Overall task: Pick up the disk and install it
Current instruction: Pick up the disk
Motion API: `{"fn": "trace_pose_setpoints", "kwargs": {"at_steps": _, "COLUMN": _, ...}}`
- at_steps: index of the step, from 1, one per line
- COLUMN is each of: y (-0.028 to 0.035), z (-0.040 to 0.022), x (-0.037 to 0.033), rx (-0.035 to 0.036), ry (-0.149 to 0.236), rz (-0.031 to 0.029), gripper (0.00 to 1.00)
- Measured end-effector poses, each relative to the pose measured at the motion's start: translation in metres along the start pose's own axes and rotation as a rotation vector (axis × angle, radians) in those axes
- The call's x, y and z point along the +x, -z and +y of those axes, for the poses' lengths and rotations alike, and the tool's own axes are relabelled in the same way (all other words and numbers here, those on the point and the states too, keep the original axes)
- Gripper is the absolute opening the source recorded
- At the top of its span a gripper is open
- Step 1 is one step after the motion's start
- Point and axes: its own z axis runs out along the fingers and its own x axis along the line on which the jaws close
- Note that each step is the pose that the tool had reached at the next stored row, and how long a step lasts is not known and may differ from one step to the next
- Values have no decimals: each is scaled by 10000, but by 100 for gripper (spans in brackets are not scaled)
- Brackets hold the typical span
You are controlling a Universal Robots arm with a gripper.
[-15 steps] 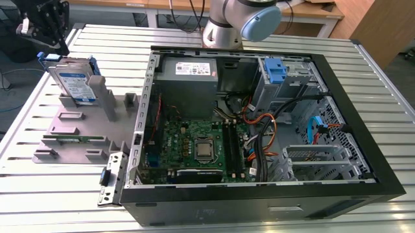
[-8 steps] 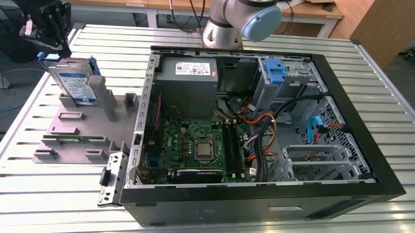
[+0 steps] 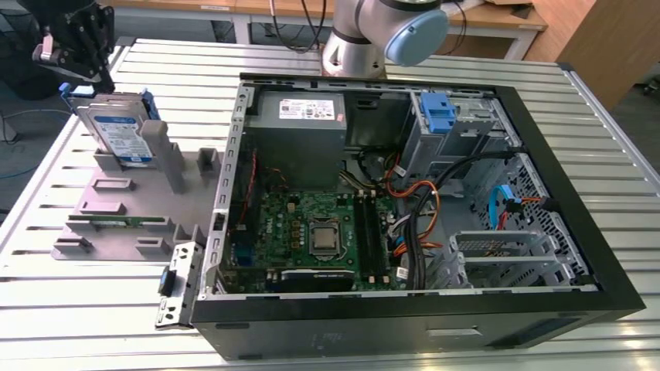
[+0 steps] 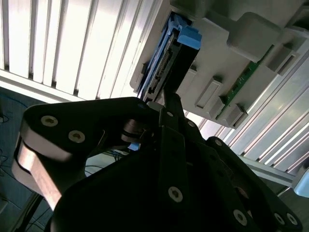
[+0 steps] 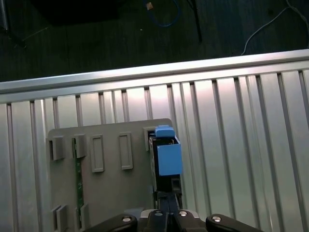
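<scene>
Noting the gripper (image 3: 100, 79) poised at the upper end of the disk (image 3: 117, 127), fingers (image 5: 167, 207) pressed together into one narrow blade. Found the disk directly ahead of the fingertips, standing on edge in a slot of the grey holder (image 3: 134, 207), with its blue caddy tab (image 5: 168, 157) just beyond the tips. Judged the upright storage deliberate: leaves the thin end exposed for a pinch from above. Could not confirm an actual clamp on the caddy. Recorded the open computer case (image 3: 413, 309) well apart from the fingers; judged installation not yet begun.
</scene>
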Motion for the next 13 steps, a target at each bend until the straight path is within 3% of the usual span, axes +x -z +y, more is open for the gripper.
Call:
{"fn": "trace_pose_setpoints", "kwargs": {"at_steps": 10, "y": -29, "z": -3, "x": 3, "rx": 46, "ry": 77, "rz": -24, "gripper": 11}}
{"fn": "trace_pose_setpoints", "kwargs": {"at_steps": 13, "y": -34, "z": 2, "x": 4, "rx": 159, "ry": 117, "rz": -68, "gripper": 11}}
